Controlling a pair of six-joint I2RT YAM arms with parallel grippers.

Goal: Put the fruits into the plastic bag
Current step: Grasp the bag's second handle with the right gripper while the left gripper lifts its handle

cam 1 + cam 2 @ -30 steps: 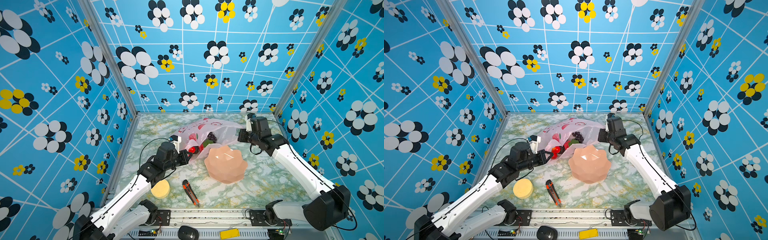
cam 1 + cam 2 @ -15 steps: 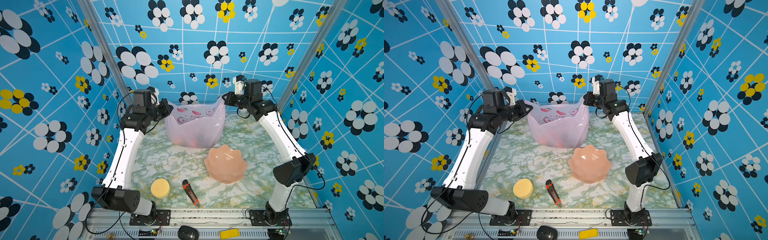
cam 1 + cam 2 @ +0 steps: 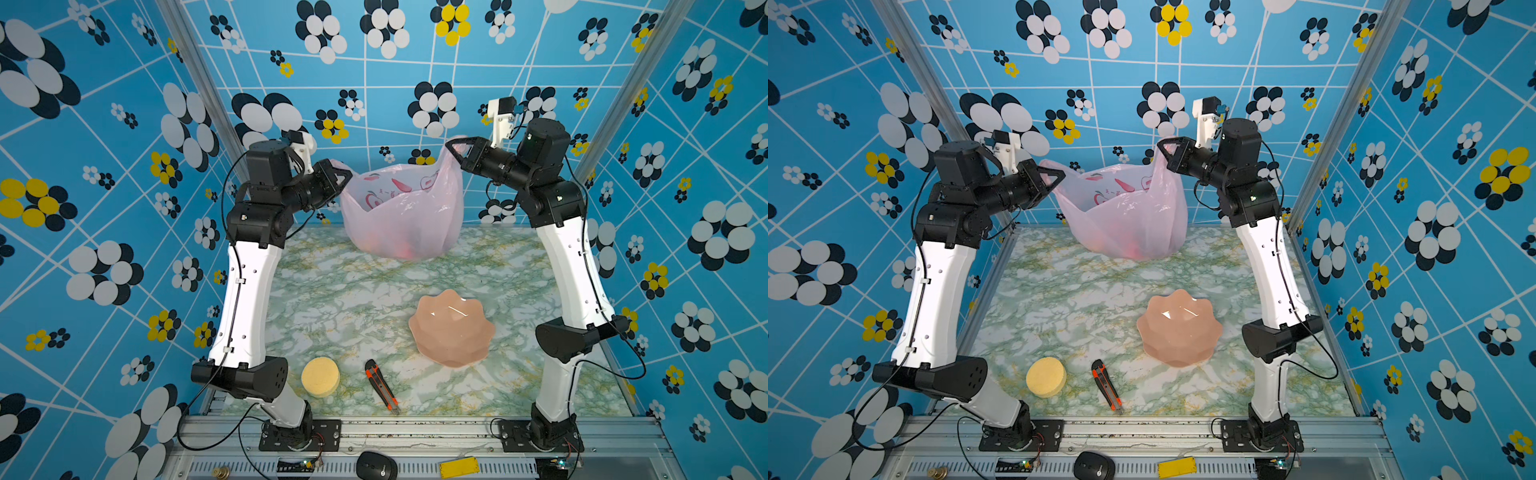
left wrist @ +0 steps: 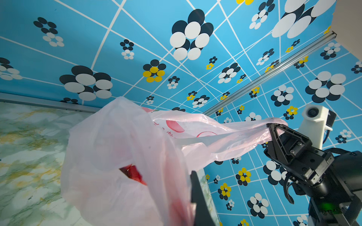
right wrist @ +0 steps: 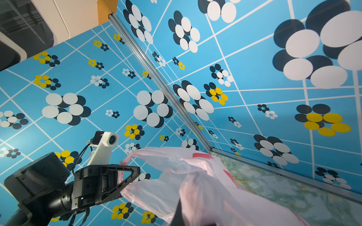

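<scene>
Blue flower-print walls all round, green-marbled tabletop [image 3: 332,299] below. Change first: a sec ago you had both arms down low w/ the plastic bag [image 3: 401,216] slumped on the tabletop, fruit showing at its mouth. Now both arms are up & the bag hangs stretched between them over the far end of the tabletop, mouth open upward. Your left claw [image 3: 350,176] is clamped together on one handle, your right claw [image 3: 452,146] on the other; the wrist views show film bunched in each. The right handle sits higher than the left, so the rim slopes.

What that means: the fruits [image 4: 135,173] have slid to the bag's bottom, and you see them mostly as red blurs thru the film, w/ a bit of red fruit clear thru a gap in the bag. No fruit lies loose on the tabletop and the bowl [image 3: 453,328] is empty, so I'd judge the task as good as done. What's left is prob. just setting the bag down w/o tipping it. Can't tell if the bag's bottom touches the tabletop.

Count:
- 1 bag
- 2 claws
- 1 pink scalloped bowl
- 1 yellow sponge disc [image 3: 320,377] & 1 orange-black box cutter [image 3: 382,386], both near the front edge, well apart from the bag
- Fruits: no count poss., too blurred behind the film
</scene>
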